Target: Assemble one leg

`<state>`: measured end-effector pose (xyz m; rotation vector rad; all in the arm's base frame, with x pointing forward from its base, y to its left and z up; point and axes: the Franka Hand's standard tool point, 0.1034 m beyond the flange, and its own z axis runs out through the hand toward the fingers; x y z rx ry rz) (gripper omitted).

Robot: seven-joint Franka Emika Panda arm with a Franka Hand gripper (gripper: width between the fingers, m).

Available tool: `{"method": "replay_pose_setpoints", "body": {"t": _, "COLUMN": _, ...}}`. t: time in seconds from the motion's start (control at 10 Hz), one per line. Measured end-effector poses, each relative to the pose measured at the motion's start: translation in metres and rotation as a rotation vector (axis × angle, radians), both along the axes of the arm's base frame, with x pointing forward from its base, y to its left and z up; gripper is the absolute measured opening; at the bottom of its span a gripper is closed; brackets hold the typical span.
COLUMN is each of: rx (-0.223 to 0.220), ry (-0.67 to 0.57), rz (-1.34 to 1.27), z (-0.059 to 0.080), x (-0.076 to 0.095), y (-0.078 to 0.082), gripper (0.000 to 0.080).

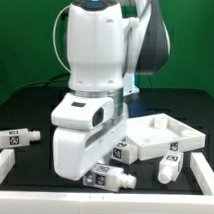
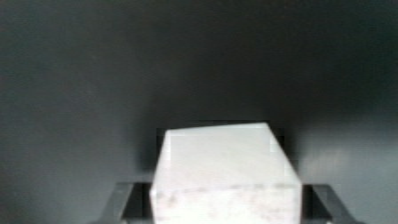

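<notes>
My gripper (image 1: 96,175) is low over the black table, in front of the arm's base. In the wrist view the gripper (image 2: 222,203) is shut on a white square-section leg (image 2: 221,160); dark fingers (image 2: 128,200) press on both of its sides. In the exterior view this leg (image 1: 110,179) lies near the table with its tags showing. A second leg (image 1: 121,150) is just behind it, next to the tabletop (image 1: 166,129). A third leg (image 1: 19,137) lies at the exterior view's left. A fourth (image 1: 170,169) lies at the right front.
The large white tabletop with a raised rim sits at the exterior view's right. A white rail (image 1: 91,207) runs along the front edge, with side pieces at the left (image 1: 3,167) and right (image 1: 203,170). The arm's body hides the middle of the table.
</notes>
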<state>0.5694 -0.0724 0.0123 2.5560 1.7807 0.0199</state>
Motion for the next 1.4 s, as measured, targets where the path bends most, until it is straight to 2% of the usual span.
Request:
{"method": "replay_pose_setpoints", "body": {"t": 0.1, "rx": -0.01, "ry": 0.008, "rz": 0.012, "z": 0.0, "x": -0.014, "y": -0.027, "gripper": 0.0284}}
{"method": "replay_pose_setpoints", "body": {"t": 0.3, "rx": -0.016, "ry": 0.02, "rz": 0.039, "z": -0.004, "x": -0.025, "y": -0.068, "gripper": 0.0284}}
{"method": "replay_pose_setpoints", "body": {"t": 0.5, "rx": -0.017, "ry": 0.014, "rz": 0.016, "z": -0.004, "x": -0.025, "y": -0.083, "gripper": 0.0284}}
{"method": "replay_pose_setpoints", "body": {"t": 0.8, "rx": -0.017, "ry": 0.014, "rz": 0.013, "z": -0.004, "x": -0.026, "y": -0.084, "gripper": 0.0293}}
{"method": "replay_pose_setpoints", "body": {"t": 0.9, "rx": -0.015, "ry": 0.014, "rz": -0.021, "z": -0.003, "x": -0.025, "y": -0.081, "gripper": 0.0462}}
{"method": "replay_pose_setpoints", "body": {"t": 1.0, "rx": -0.016, "ry": 0.01, "rz": -0.088, "z": 0.006, "x": -0.021, "y": -0.064, "gripper": 0.0605}}
{"method": "replay_pose_setpoints", "body": {"t": 1.1, "rx": -0.016, "ry": 0.0, "rz": -0.114, "z": 0.015, "x": -0.024, "y": -0.048, "gripper": 0.0636}}
{"method": "replay_pose_setpoints", "body": {"t": 1.3, "rx": -0.015, "ry": -0.006, "rz": -0.124, "z": 0.034, "x": -0.039, "y": -0.008, "gripper": 0.0647}}
{"method": "replay_pose_setpoints", "body": {"t": 1.4, "rx": -0.012, "ry": -0.014, "rz": -0.174, "z": 0.043, "x": -0.04, "y": 0.008, "gripper": 0.0647}}
